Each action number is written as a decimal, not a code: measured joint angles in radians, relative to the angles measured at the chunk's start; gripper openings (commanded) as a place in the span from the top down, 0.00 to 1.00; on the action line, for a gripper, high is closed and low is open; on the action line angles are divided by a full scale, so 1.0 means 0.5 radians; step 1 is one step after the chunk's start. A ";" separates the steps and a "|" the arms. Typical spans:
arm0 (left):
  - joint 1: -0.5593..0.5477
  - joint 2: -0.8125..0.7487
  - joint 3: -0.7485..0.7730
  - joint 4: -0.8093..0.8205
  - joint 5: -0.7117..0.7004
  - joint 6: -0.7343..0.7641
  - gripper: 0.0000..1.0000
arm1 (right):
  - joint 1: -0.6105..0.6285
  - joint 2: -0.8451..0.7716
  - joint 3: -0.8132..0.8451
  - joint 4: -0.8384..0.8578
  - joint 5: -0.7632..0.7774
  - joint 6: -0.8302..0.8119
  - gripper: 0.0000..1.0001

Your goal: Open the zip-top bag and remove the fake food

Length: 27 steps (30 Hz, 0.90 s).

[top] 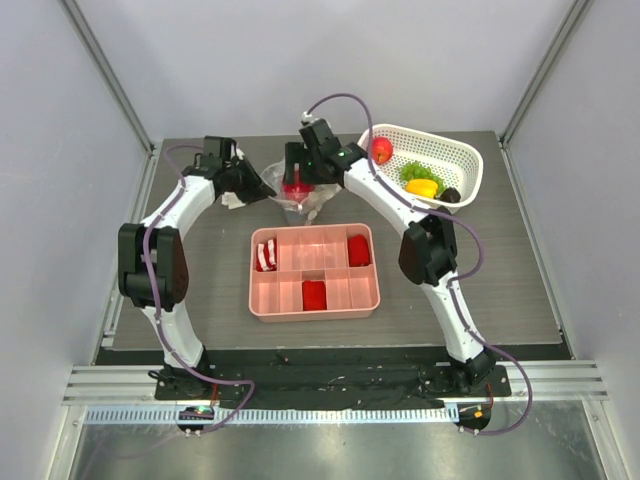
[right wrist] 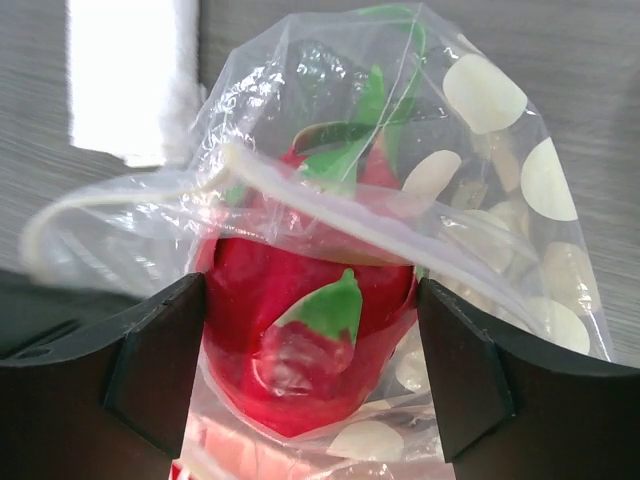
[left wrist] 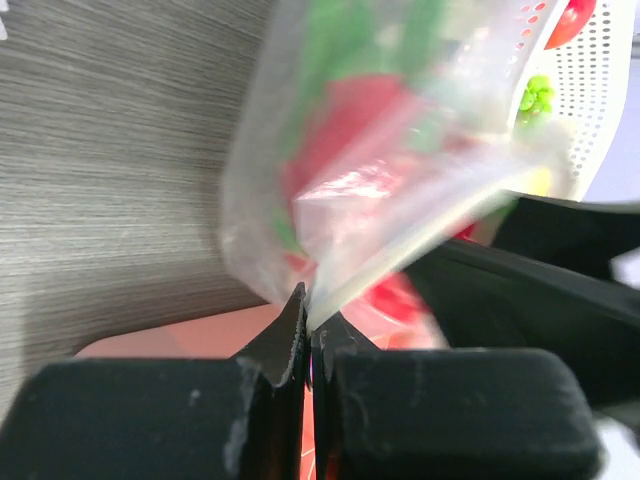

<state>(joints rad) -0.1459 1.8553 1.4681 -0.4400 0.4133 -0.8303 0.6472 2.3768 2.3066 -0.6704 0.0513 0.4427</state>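
Two failures look likely from here. The left jaws are pinched shut on one lip of the clear floppy plastic zip-top bag, which sits just behind the pink compartment tray. The right jaws are closed against both sides of the red plastic fruit with green leaf tips at the bag's mouth, though I cannot tell whether film lies between them and the fruit. If it does, a lift would drag the bag along and pull it from the left pinch. The glossy fruit could also squirt free and drop into the tray. Room is tight, with the white perforated plastic basket near on the right and the white rolled cloth beside the bag. Free room lies straight up and over the grey wood-grain surface.
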 measured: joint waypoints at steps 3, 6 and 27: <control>-0.014 0.000 0.001 0.018 0.000 -0.007 1.00 | -0.021 -0.121 -0.018 -0.001 0.017 -0.004 0.99; -0.053 0.000 0.010 0.033 -0.003 -0.008 1.00 | -0.071 -0.229 -0.028 0.023 0.005 0.033 0.99; -0.180 0.101 0.164 -0.190 -0.215 0.106 1.00 | -0.051 -0.314 -0.060 -0.092 -0.268 0.090 0.73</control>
<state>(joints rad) -0.2359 1.9057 1.5501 -0.5350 0.3058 -0.7773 0.6216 2.2196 2.2768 -0.7162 -0.0826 0.4877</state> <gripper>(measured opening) 0.002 0.121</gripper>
